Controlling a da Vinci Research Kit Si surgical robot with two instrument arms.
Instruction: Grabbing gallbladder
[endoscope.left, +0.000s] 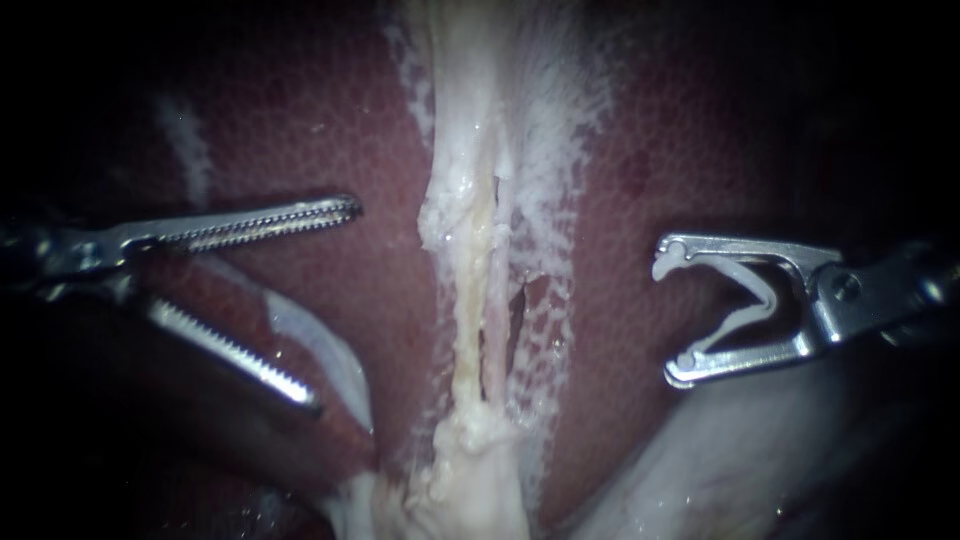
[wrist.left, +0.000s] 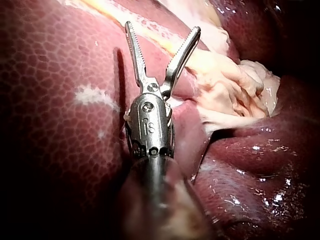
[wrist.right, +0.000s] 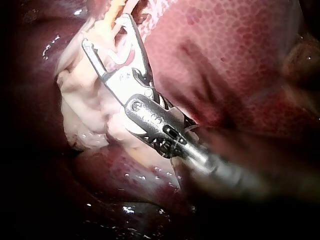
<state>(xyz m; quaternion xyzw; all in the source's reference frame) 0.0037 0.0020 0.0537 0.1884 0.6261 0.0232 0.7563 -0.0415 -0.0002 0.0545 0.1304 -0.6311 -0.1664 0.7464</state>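
- While the left instrument's (endoscope.left: 332, 300) jaws gape empty at nine o'clock, the gallbladder (endoscope.left: 470, 480), apparently the pale mass at twelve o'clock, lies ungrasped; premature closure would pinch liver (endoscope.left: 300, 130).
- Right instrument (endoscope.left: 668, 315), at three o'clock, clasps a clip (endoscope.left: 750, 290); inward drift could snag tissue.

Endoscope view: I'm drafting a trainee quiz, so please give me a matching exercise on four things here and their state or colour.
1 left instrument
2 right instrument
3 liver
4 pale strand

A mottled red
B toothed jaws open, empty
C runs down between both instruments
D jaws hold a white clip

Pairs: 1-B, 2-D, 3-A, 4-C
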